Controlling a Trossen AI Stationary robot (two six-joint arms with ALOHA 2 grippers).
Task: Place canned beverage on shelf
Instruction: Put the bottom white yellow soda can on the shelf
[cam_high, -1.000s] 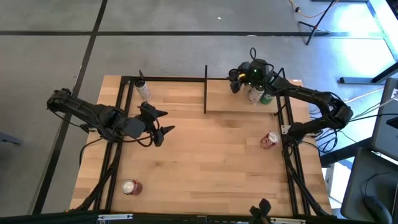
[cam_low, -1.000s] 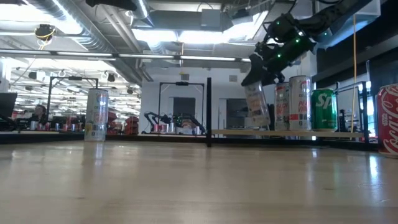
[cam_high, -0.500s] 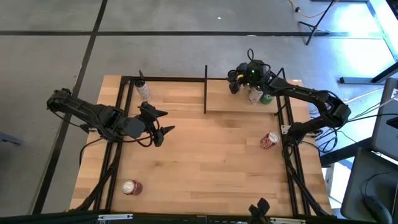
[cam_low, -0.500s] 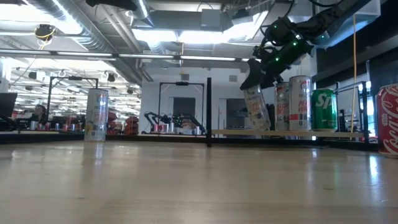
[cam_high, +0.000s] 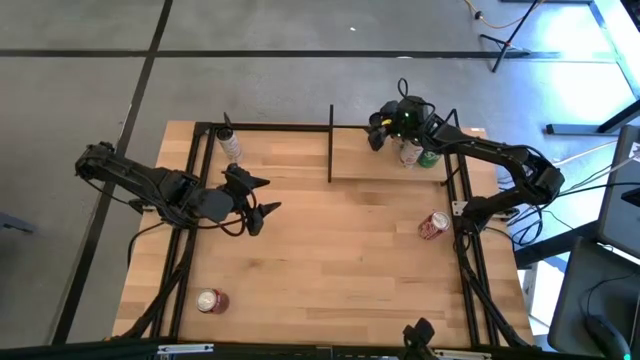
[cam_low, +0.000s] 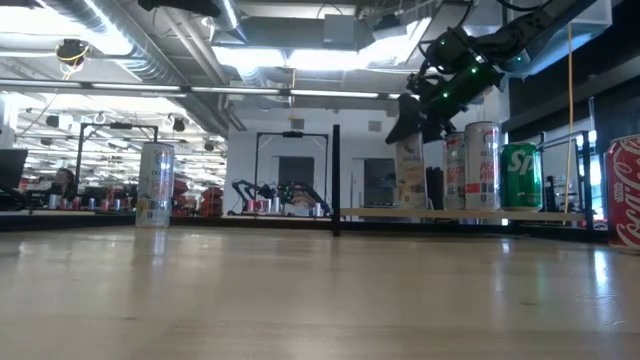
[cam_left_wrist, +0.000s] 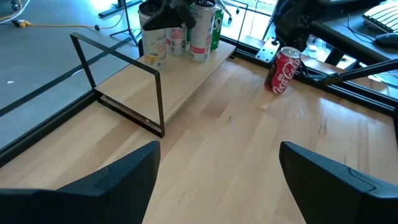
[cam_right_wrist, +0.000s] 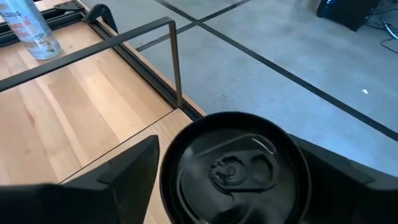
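Observation:
The shelf (cam_high: 375, 165) is a light-wood board with black rails at the table's far right. My right gripper (cam_high: 383, 128) is above its left part, open around a pale can (cam_low: 410, 178) that stands upright on the board. The can's dark top (cam_right_wrist: 233, 168) fills the right wrist view. Two tall cans (cam_low: 483, 165) and a green can (cam_low: 520, 175) stand on the shelf to its right. My left gripper (cam_high: 262, 195) is open and empty over the table's left middle. My right gripper is open around the can near its top rim (cam_right_wrist: 166, 171), one finger on each of two opposite sides. The fingers (cam_low: 405, 118) come slanting down from above and from the table's right. The can stands upright, its base on the shelf board (cam_low: 400, 212).
A red cola can (cam_high: 434, 225) stands on the table near the right edge. Another red can (cam_high: 211, 300) stands near the front left. A pale can (cam_high: 230, 146) stands at the far left corner. A black post (cam_high: 331, 140) marks the shelf's left end.
My right gripper has opened, and the can has gone from a tilt to upright. The can's base now stands on the shelf board.

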